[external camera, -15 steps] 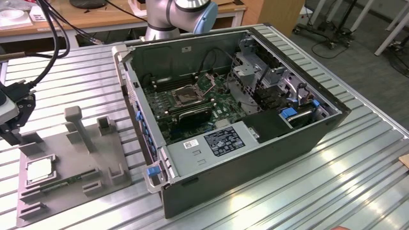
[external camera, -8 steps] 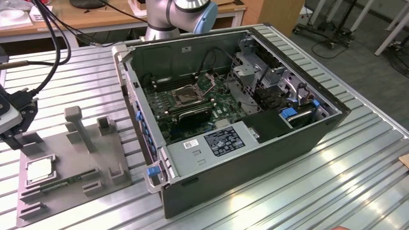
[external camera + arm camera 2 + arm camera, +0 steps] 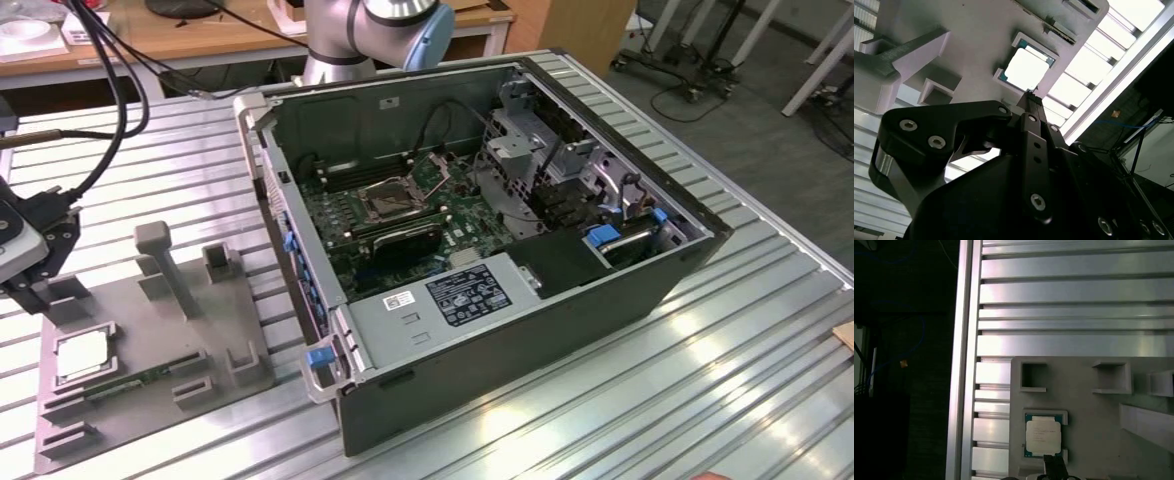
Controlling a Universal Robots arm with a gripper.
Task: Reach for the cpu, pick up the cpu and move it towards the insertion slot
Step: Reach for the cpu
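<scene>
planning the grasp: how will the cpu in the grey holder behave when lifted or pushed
The cpu looks like a thin flat plate, so it is probably rigid and light. Its shiny metal face likely makes it slippery. It sits in a shallow recess of the grey holder, so a sideways push would probably jam it, not slide it.

Your cpu [image 3: 1043, 436] is silvery-white, green-edged; its tray [image 3: 160, 335] plain grey; the tabletop [image 3: 667, 385] ribbed silver; the tool [image 3: 1031, 96] black; the case [image 3: 574, 345] dark with blue clips [image 3: 320, 357].
</scene>
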